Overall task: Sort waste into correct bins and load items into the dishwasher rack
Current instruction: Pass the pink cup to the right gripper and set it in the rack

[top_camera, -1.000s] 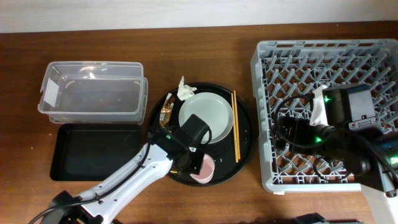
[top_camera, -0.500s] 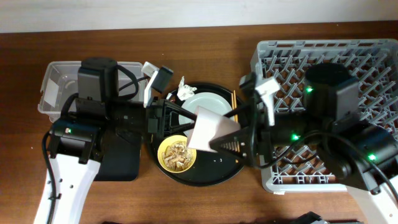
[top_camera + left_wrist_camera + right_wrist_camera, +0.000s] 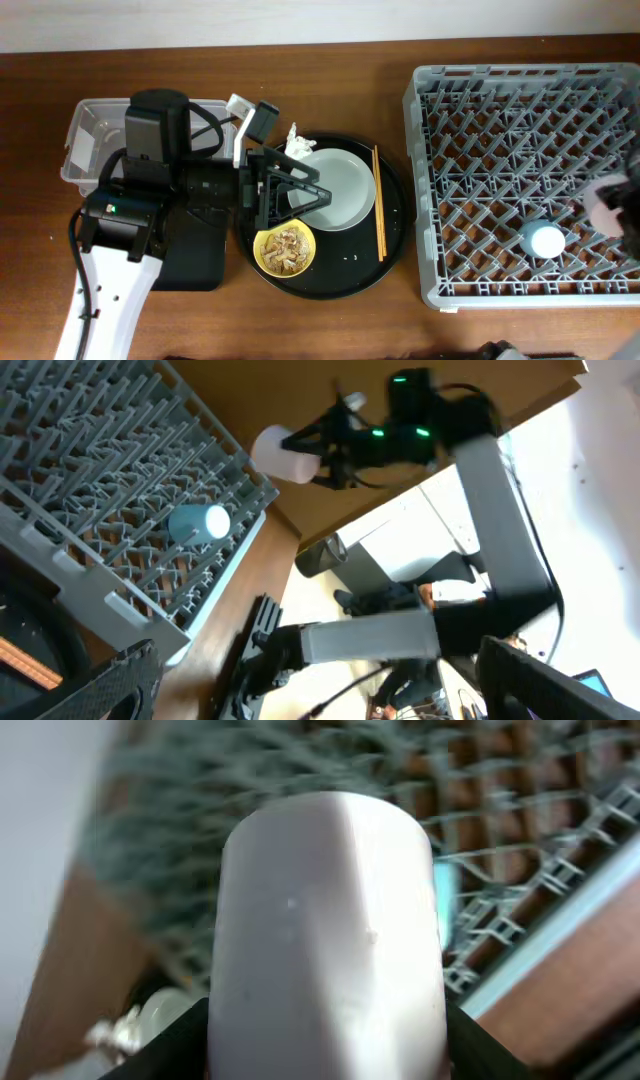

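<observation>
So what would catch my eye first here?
The big grey rack on the right, with a blue cup inside. In the middle a round black tray holds a plate, chopsticks and a yellow bowl of scraps. The left claw hangs open over the plate; the right claw grips a pink cup.

grey plastic rack (image 3: 520,72), glossy wooden table (image 3: 330,80)

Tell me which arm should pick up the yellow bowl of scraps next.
Left. The open left gripper hovers over the round tray, high above the yellow bowl. The right gripper is at the far side of the rack and holds the pink cup.
</observation>
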You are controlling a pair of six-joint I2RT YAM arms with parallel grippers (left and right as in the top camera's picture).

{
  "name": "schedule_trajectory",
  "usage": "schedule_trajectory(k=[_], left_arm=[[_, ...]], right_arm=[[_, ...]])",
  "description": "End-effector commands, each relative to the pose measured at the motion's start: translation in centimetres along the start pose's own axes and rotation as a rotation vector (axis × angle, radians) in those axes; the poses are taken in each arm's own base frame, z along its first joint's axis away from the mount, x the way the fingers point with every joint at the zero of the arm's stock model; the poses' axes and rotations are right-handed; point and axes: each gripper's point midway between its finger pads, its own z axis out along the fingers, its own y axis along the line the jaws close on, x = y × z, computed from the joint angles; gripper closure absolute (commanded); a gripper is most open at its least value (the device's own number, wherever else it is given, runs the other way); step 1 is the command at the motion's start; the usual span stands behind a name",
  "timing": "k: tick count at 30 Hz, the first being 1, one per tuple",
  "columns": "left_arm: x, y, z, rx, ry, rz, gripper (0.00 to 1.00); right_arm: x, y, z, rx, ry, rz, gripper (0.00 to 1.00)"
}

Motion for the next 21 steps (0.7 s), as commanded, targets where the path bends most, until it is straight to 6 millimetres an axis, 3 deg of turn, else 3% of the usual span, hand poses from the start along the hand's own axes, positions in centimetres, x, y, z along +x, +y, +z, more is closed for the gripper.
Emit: schedule_trajectory(k=[1,3,6,7,8,11,12,13,14,16,17,18,19,20,21], left_arm=[[0.0,-0.4,-0.2,0.000,-0.002,0.008,0.00],[0.0,-0.4,-0.2,0.000,-0.002,0.008,0.00],[0.0,-0.4,-0.2,0.000,-0.002,0.008,0.00],[0.0,-0.4,-0.2,-0.001,-0.002,0.008,0.00],[0.0,-0.4,-0.2,-0.001,-0.002,0.008,0.00],[-0.1,0.0,-0.2,-0.022,-0.009,0.017,0.00],[-0.2,0.3,-0.2,-0.050,-0.017,0.019,0.00],[-0.3,0.3,-0.4,-0.087,-0.033,0.035,0.00],[-0.2,1.4,-1.3,-0.229,-0.074,0.031,0.00],[1.1,5.0,-4.7,-0.600,-0.145,-0.035,0.00],[3.1,7.2,-8.1,-0.857,-0.172,-0.129,0.00],[4.5,7.9,-10.0,-0.980,-0.165,-0.162,0.00],[5.4,8.4,-10.9,-1.044,-0.152,-0.184,0.00],[5.7,8.6,-11.2,-1.065,-0.144,-0.194,0.00],[6.2,8.7,-11.5,-1.085,-0.134,-0.205,0.00]], right_arm=[[-2.3,-4.8,5.0,0.099,0.145,0.167,0.48],[-3.4,-7.4,9.2,0.112,0.250,0.268,0.47],[-4.6,-9.1,11.6,0.129,0.261,0.352,0.25],[-4.7,-8.6,11.8,0.099,0.266,0.363,0.14],[-4.7,-6.7,11.5,-0.013,0.281,0.341,0.10],[-4.8,-0.3,6.9,-0.234,0.248,0.137,0.06],[-3.0,5.5,2.4,-0.345,0.187,-0.086,0.06],[-0.2,9.7,-1.1,-0.396,0.123,-0.269,0.06],[5.0,13.8,-5.3,-0.419,0.032,-0.536,0.06],[9.9,15.6,-8.0,-0.446,-0.007,-0.738,0.06],[15.0,16.5,-9.6,-0.494,0.029,-0.918,0.14],[18.6,16.5,-9.4,-0.492,0.112,-1.010,0.22],[22.1,16.3,-6.9,-0.408,0.217,-1.077,0.22],[22.9,15.9,-5.3,-0.337,0.238,-1.082,0.22],[24.5,15.4,-2.0,-0.205,0.278,-1.080,0.22]])
